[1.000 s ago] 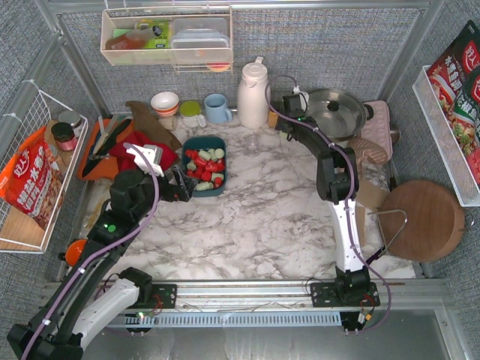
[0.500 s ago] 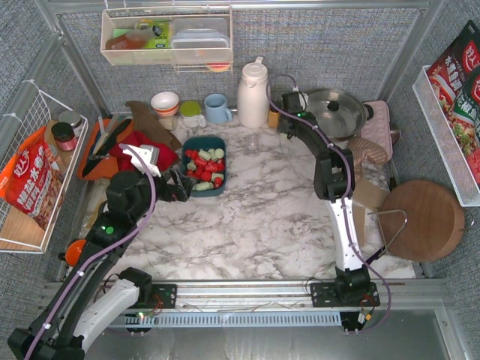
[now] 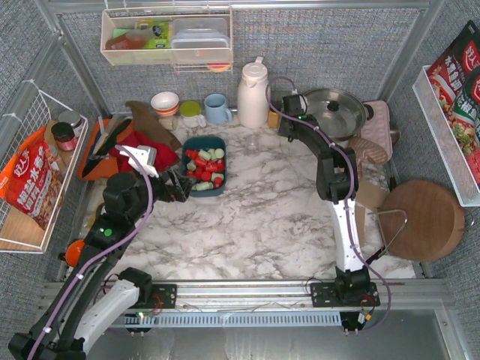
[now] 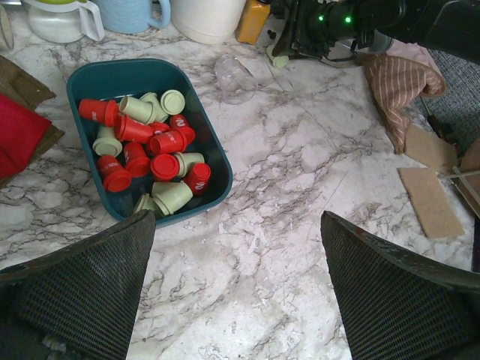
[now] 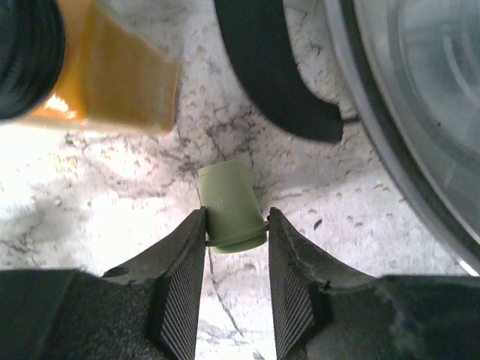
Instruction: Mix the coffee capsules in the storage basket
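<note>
Right claw (image 5: 236, 215) pinches a mint capsule (image 5: 229, 201) on marble tabletop (image 5: 112, 187); left claw (image 4: 238, 219) gapes.

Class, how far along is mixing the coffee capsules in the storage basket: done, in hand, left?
Done: red and green capsules already lie jumbled in the storage basket. In hand: the right gripper's fingers flank a stray green capsule on the table; grip unclear. Left: bringing it to the basket.

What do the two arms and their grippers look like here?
The left arm and right arm have black joints, white lower links and a lilac cable alongside each. A green light glows on the left arm. The left gripper and right gripper have broad black fingers with textured faces.
</note>
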Controlling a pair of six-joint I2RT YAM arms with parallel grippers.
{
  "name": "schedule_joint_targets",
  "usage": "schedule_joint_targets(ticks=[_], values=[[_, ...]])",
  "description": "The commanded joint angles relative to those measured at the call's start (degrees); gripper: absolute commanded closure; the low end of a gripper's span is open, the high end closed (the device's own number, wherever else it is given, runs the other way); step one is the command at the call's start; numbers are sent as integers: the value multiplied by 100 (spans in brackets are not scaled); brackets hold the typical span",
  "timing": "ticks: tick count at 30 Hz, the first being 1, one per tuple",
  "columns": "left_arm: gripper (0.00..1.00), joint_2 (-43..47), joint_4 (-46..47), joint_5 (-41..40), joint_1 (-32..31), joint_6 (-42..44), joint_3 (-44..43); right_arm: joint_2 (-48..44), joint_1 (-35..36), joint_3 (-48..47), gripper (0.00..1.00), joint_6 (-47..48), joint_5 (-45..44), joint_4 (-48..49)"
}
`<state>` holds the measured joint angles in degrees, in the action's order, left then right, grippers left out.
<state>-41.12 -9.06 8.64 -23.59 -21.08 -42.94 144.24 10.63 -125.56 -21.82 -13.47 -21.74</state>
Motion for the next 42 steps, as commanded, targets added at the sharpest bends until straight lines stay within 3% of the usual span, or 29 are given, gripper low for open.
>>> schedule_joint_targets(ticks=[1, 8, 18, 22, 26, 32, 35, 36, 37, 40, 42], values=[[1, 10, 259, 50, 24, -31, 30, -474, 85, 583, 69, 422, 62, 481], [1, -68, 307, 93, 46, -97, 49, -1931, 392, 2015, 69, 1538, 286, 1096], [1, -185, 414, -23, 43, -138, 99, -4227, 817, 5011, 69, 2746, 1309, 653], [1, -185, 576, -54, 45, -180, 169, -4675, 863, 5815, 68, 3444, 2089, 489], [1, -164, 672, -87, 47, -179, 217, -4735, 862, 6017, 65, 4259, 2794, 63], [1, -69, 643, -350, 47, -95, 267, -4583, 861, 6075, 44, 5211, 2647, -128], [1, -37, 655, -459, 47, -53, 289, -4557, 862, 5972, 29, 5189, 2389, -129], [1, -36, 648, -480, 40, -50, 284, -4604, 866, 5969, 23, 5029, 2280, -87], [1, -28, 641, -506, 43, -41, 286, -4684, 881, 5993, 5, 4822, 2134, 12], [1, -12, 634, -550, 45, -29, 282, -5165, 1083, 6438, 1, 3897, 1250, 885], [1, -2, 648, -581, 44, -19, 290, -5575, 1332, 6916, 1, 2783, -1, 1544]])
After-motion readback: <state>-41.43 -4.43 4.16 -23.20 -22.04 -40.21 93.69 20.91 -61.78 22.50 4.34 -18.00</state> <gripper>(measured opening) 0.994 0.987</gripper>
